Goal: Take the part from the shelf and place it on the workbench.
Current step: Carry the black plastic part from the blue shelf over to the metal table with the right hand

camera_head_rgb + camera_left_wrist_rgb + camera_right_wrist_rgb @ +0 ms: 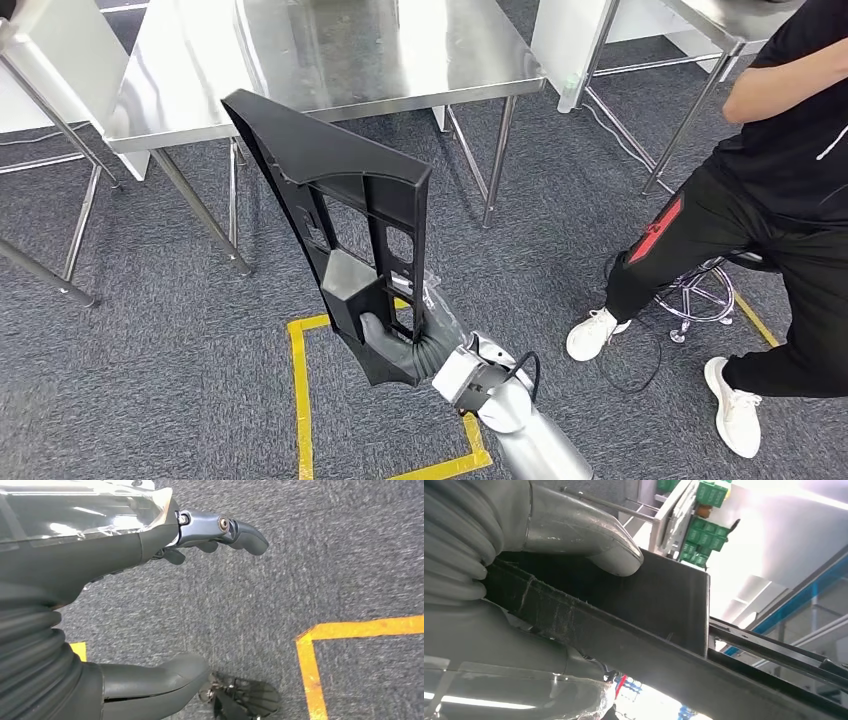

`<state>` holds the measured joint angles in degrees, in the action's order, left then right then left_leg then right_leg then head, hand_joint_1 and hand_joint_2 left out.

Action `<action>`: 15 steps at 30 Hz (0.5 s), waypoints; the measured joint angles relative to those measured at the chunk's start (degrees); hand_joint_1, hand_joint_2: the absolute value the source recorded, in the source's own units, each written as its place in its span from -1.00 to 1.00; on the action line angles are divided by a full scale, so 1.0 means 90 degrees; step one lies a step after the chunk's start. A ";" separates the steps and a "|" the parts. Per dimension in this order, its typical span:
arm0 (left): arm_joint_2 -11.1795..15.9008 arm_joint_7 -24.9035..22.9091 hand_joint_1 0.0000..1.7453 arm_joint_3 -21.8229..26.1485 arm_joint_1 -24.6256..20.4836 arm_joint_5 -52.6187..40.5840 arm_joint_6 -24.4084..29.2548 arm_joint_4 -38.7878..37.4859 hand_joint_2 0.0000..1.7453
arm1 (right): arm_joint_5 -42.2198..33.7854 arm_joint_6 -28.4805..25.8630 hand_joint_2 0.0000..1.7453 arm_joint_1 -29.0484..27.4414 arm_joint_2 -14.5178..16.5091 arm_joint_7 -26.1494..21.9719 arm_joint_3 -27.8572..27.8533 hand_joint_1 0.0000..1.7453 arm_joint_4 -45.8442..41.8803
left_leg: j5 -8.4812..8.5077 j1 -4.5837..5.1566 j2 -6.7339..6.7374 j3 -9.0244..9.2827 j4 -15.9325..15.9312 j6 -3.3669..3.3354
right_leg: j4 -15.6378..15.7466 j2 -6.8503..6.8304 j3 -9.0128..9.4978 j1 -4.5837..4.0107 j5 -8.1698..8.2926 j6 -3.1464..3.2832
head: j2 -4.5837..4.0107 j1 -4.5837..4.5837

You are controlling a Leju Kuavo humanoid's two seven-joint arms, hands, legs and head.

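So the right robot hand point(395, 340) has a firm hold low down on the big black plastic part point(335, 235), a long angular moulded panel with cut-out windows. The part is up in the air, tilted, its pointed end reaching toward the shiny stainless steel tabletop point(330, 60) ahead but not resting on it. In the right wrist view the thick grey thumb point(594, 540) presses flat on the panel's dark face, so the grip looks solid, though I can't really tell how far the fingers wrap behind it.

The left robot hand point(150, 605) hangs over the grey carpet point(300, 555) with its fingers apart and nothing in it.

For doing this bit well, my guess is: bring the part in over the tabletop edge with the long end leading, lay it flatter before lowering, and only loosen the grip once the panel sits on the steel. It's long and held at one end, so it could swing or clip the edge. A person in black clothes point(780, 150) sits close on the right, so keep the sweep away from that side.
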<state>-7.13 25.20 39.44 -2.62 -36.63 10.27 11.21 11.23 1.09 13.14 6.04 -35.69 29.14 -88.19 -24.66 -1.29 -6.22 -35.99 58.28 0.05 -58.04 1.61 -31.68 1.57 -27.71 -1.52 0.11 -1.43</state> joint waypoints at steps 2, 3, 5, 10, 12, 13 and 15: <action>-0.0002 0.0001 -1.00 0.0004 -0.0012 -0.0002 0.0000 0.0000 1.00 | 0.0057 -0.0050 1.00 0.0031 0.0016 0.0042 -0.0001 1.00 0.0001 | -0.0282 0.0001 0.0349 -0.0215 0.0446 0.0042 | 0.0022 -0.0107 0.0008 0.0017 0.0019 0.0106 | 0.0000 0.0044; -0.0006 0.0001 -1.00 0.0004 -0.0023 -0.0004 -0.0001 0.0000 1.00 | 0.0086 -0.0084 1.00 0.0038 0.0020 0.0078 -0.0002 1.00 0.0006 | -0.0496 0.0010 0.0531 -0.0402 0.0844 0.0059 | 0.0022 -0.0157 0.0007 -0.0010 0.0016 0.0141 | 0.0000 0.0066; -0.0010 0.0007 -1.00 0.0004 -0.0032 -0.0009 -0.0008 0.0000 1.00 | 0.0112 -0.0131 1.00 0.0042 0.0021 0.0144 -0.0007 1.00 0.0025 | -0.0793 0.0002 0.0657 -0.0744 0.1574 0.0075 | 0.0020 -0.0253 -0.0001 -0.0052 0.0010 0.0169 | 0.0000 0.0081; -0.0004 0.0059 -1.00 0.0007 -0.0033 -0.0013 -0.0069 0.0000 1.00 | 0.0109 -0.0143 1.00 0.0057 0.0024 0.0174 -0.0010 1.00 0.0049 | -0.0208 0.0024 0.0729 -0.0048 0.0392 -0.0021 | 0.0013 -0.0344 -0.0001 -0.0108 -0.0001 0.0158 | 0.0000 0.0080; -0.0007 0.0083 -1.00 0.0005 -0.0039 -0.0027 -0.0101 0.0000 1.00 | 0.0109 -0.0148 1.00 0.0065 0.0022 0.0175 -0.0012 1.00 0.0049 | -0.0147 0.0051 0.0761 0.0138 0.0036 -0.0046 | -0.0004 -0.0351 -0.0020 -0.0170 -0.0020 0.0143 | 0.0000 0.0071; -0.0012 0.0090 -1.00 0.0005 -0.0040 -0.0038 -0.0117 0.0000 1.00 | 0.0109 -0.0152 1.00 0.0066 0.0019 0.0176 -0.0012 1.00 0.0049 | -0.0139 0.0069 0.0752 0.0142 0.0022 -0.0043 | -0.0012 -0.0353 -0.0030 -0.0197 -0.0030 0.0138 | 0.0000 0.0067; -0.0021 0.0099 -1.00 0.0004 -0.0036 -0.0058 -0.0130 0.0000 1.00 | 0.0110 -0.0160 1.00 0.0066 0.0015 0.0180 -0.0012 1.00 0.0049 | -0.0129 0.0107 0.0733 0.0141 0.0018 -0.0045 | -0.0012 -0.0356 -0.0030 -0.0208 -0.0032 0.0131 | 0.0000 0.0066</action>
<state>-7.32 26.09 39.47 -2.94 -37.16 9.10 11.21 12.22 -0.35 13.73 6.18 -34.06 29.03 -87.75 -25.82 -0.33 0.38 -34.72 58.44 -0.36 -58.14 -1.60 -31.94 -0.30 -28.00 -0.34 0.11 -0.83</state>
